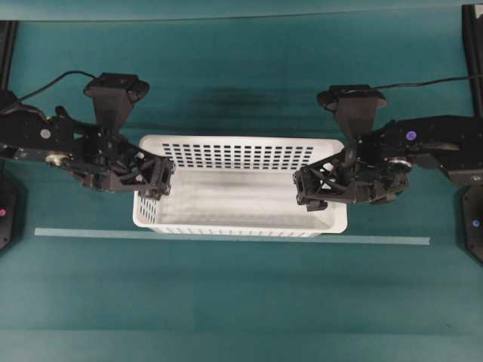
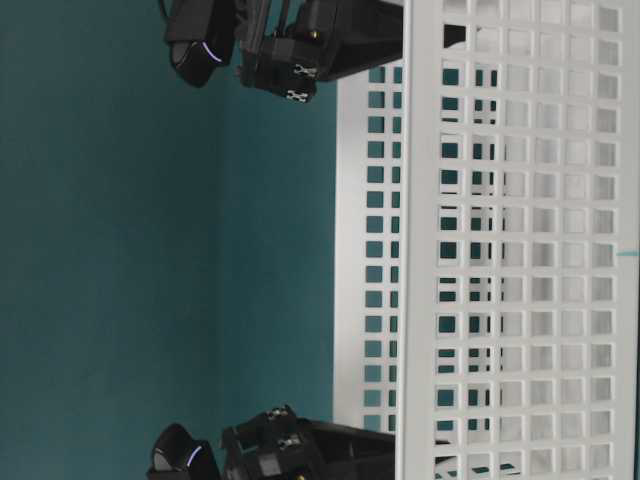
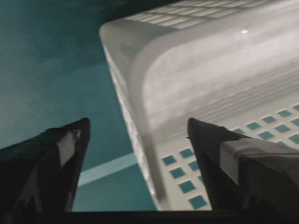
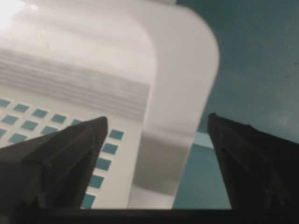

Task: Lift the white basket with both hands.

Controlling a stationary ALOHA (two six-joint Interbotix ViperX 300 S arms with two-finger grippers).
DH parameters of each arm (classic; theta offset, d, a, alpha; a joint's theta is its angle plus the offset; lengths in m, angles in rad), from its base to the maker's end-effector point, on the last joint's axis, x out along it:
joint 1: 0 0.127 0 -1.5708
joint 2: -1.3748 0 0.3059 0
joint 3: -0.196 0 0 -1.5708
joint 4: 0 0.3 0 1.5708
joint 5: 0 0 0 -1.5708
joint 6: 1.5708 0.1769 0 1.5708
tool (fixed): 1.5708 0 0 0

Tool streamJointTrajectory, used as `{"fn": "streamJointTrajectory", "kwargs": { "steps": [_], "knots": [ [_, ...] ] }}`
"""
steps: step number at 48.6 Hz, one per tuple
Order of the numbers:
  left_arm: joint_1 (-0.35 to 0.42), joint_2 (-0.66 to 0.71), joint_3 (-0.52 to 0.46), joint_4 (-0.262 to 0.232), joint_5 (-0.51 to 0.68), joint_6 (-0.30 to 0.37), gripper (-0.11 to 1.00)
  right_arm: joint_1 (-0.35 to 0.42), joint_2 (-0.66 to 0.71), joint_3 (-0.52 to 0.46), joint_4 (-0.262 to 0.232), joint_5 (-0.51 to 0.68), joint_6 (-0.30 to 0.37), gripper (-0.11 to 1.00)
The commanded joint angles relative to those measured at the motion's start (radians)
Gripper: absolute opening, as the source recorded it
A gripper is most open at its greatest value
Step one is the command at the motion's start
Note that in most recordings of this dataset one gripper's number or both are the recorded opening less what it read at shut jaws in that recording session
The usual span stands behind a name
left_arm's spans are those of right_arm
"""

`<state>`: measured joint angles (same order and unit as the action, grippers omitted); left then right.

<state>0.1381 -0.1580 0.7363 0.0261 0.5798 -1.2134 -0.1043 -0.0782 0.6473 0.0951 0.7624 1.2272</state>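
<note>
White basket [image 1: 241,188] between spread jaws, seemingly unheld

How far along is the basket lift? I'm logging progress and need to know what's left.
Done: both arms are positioned at the white basket, the left gripper at its left end and the right gripper at its right end. In hand: each wrist view shows open fingers straddling an end wall, one inside, one outside, not clamped. Left: closing on both rims and raising it; the basket appears to sit on the table.
</note>
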Motion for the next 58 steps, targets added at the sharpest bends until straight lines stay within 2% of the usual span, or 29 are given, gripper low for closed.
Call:
{"fn": "streamJointTrajectory", "kwargs": {
  "steps": [1, 17, 27, 32, 39, 50, 54, 58],
  "knots": [
    [0.002, 0.005, -0.005, 0.005, -0.008, -0.002, 0.87, 0.003, 0.009, -0.011, -0.009, -0.006, 0.002, 0.94],
    [0.002, -0.003, -0.008, 0.003, -0.041, 0.011, 0.89, -0.003, -0.012, -0.015, -0.014, 0.021, -0.003, 0.92],
    [-0.002, -0.091, 0.009, 0.003, -0.038, 0.025, 0.91, -0.032, -0.143, -0.028, -0.041, 0.143, 0.002, 0.92],
    [-0.002, -0.143, 0.018, 0.003, -0.037, 0.026, 0.91, -0.043, -0.213, -0.034, -0.058, 0.156, 0.002, 0.92],
    [-0.002, -0.21, 0.023, 0.003, -0.043, 0.026, 0.91, -0.044, -0.275, -0.032, -0.064, 0.069, 0.002, 0.92],
    [-0.005, -0.313, 0.018, 0.003, -0.043, 0.035, 0.91, -0.025, -0.299, -0.046, -0.066, -0.094, -0.011, 0.92],
    [-0.006, -0.367, 0.023, 0.005, -0.044, 0.052, 0.91, -0.012, -0.308, -0.049, -0.066, -0.143, -0.041, 0.92],
    [-0.005, -0.433, 0.023, 0.003, -0.054, 0.11, 0.91, -0.002, -0.325, -0.048, -0.067, -0.201, -0.095, 0.92]
  ]
}}
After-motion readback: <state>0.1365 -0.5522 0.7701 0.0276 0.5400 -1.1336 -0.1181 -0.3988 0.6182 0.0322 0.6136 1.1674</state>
